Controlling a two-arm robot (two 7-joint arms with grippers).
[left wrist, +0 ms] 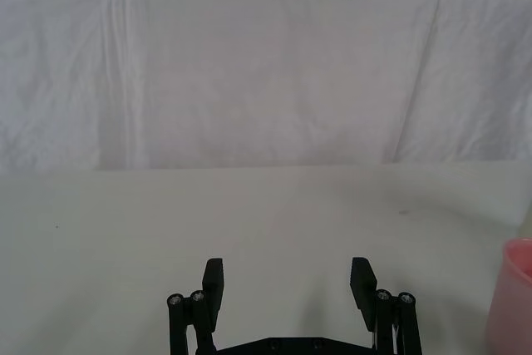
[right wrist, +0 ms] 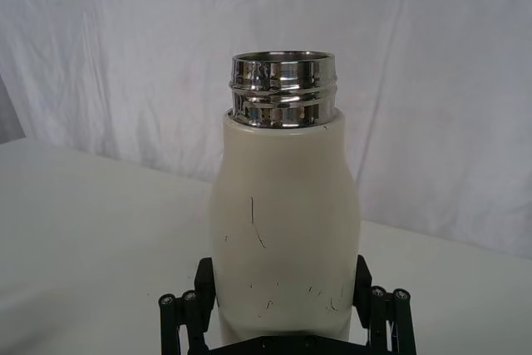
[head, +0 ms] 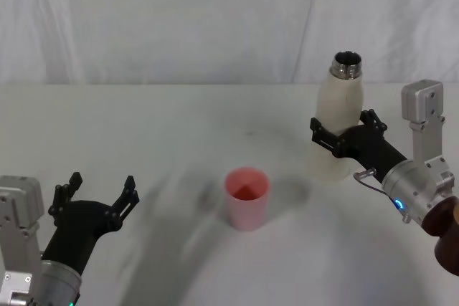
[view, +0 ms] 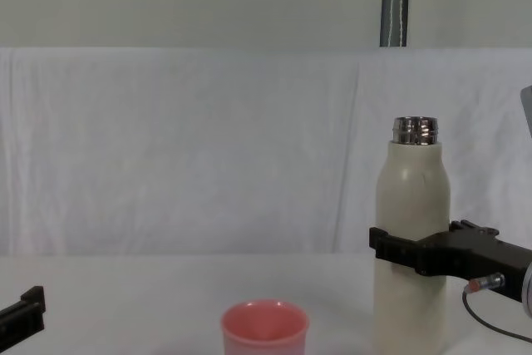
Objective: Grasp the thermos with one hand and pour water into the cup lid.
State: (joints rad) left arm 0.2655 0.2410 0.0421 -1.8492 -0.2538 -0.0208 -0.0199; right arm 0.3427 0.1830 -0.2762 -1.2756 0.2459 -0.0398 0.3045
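On the right side of the worktop [head: 143,127] you have the thermos [head: 338,123] standing upright, its steel neck [head: 347,64] open and uncapped. Your right pincer [head: 337,139] is open around the lower half of the bottle's body, one black finger on each side; in the chest view the fingers [view: 399,251] straddle the cream wall below its middle, and in the right wrist view the thermos [right wrist: 283,222] sits squarely between the two finger linkages. The bottle's base looks to be on the worktop, though you cannot tell from these views whether it is just touching or barely clear of it.

The cup lid [head: 247,197] stands upright near the middle of the worktop, nearer to you than the thermos and to its left, apart from it. Its mouth faces up. From the chest view the cup [view: 264,330] is low at the front, with the thermos [view: 413,239] rising far above it on the right.

Your left pincer [head: 97,198] hovers at the near left, well apart from the cup, fingers spread wide and holding nothing. In the left wrist view its two pads [left wrist: 362,282] stand parted over bare worktop, with the pink cup [left wrist: 514,297] at the picture's edge.

A white cloth [view: 183,147] hangs behind the worktop.
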